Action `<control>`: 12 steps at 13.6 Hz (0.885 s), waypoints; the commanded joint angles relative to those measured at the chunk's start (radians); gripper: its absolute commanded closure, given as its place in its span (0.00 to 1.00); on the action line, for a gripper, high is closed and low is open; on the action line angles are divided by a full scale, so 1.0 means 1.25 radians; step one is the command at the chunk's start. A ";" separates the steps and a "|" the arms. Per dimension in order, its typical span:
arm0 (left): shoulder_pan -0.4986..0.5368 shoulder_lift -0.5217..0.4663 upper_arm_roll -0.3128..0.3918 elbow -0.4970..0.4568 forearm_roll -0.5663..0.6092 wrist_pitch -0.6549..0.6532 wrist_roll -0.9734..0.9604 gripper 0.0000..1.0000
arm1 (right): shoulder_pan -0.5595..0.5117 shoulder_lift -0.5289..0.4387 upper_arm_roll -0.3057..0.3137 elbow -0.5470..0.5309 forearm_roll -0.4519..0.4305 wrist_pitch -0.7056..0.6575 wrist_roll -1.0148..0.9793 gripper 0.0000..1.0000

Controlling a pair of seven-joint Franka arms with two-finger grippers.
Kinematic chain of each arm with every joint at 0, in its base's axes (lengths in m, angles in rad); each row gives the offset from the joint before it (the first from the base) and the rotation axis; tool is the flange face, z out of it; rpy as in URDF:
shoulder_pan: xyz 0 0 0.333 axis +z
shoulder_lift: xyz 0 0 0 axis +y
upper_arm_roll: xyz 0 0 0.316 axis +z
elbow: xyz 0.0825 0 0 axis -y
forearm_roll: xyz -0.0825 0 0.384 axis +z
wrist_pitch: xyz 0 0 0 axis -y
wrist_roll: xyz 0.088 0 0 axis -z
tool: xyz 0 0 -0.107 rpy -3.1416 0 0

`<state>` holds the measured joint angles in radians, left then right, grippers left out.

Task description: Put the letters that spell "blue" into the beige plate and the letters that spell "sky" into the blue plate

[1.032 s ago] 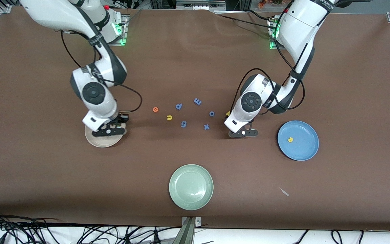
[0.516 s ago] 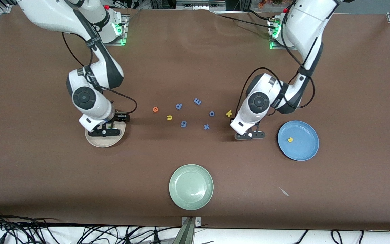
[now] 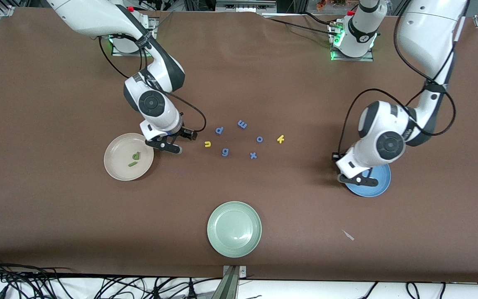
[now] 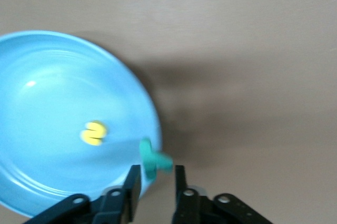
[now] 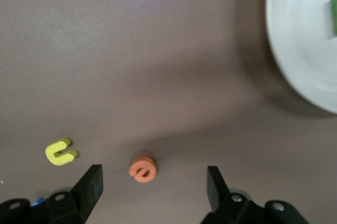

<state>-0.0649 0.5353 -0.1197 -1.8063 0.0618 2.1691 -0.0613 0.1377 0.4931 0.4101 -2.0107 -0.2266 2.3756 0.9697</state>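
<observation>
The beige plate (image 3: 116,166) holds the green b (image 3: 137,155) and green l (image 3: 132,164). My right gripper (image 3: 168,146) hangs beside that plate, open wide. The orange e (image 5: 142,169) lies on the table between its fingers, and the yellow u (image 3: 208,144) lies close by. The yellow k (image 3: 280,139) lies toward the left arm's end. My left gripper (image 3: 357,179) hovers over the rim of the blue plate (image 3: 382,185). Its jaws stand slightly apart, with the teal y (image 4: 152,161) loose at the fingertips. The yellow s (image 4: 95,133) lies in the blue plate.
Several periwinkle letters lie among the task letters: p (image 3: 219,130), m (image 3: 242,123), o (image 3: 259,139), g (image 3: 225,152), x (image 3: 253,155). A pale green plate (image 3: 234,229) sits nearer the front camera. A small scrap (image 3: 348,235) lies near it.
My right gripper opened over the beige plate, left a green letter there and moved over the e. My left gripper carried the y from beside the k to the blue plate and its jaws parted.
</observation>
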 commanded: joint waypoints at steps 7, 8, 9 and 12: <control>-0.020 -0.011 -0.143 -0.005 0.016 -0.041 -0.214 0.00 | 0.003 0.026 0.018 -0.079 -0.137 0.126 0.185 0.14; -0.031 -0.009 -0.162 -0.009 0.016 -0.041 -0.267 0.00 | 0.004 0.029 0.018 -0.089 -0.140 0.139 0.185 0.15; -0.055 -0.001 -0.173 -0.013 0.016 -0.039 -0.296 0.00 | 0.004 0.030 0.018 -0.098 -0.148 0.154 0.185 0.19; -0.143 0.033 -0.174 -0.007 0.017 -0.036 -0.279 0.00 | 0.004 0.031 0.018 -0.105 -0.150 0.161 0.185 0.45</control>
<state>-0.1997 0.5545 -0.3401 -1.8207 0.0618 2.1264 -0.4110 0.1471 0.5330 0.4265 -2.1265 -0.3907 2.5550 1.1761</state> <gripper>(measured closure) 0.000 0.264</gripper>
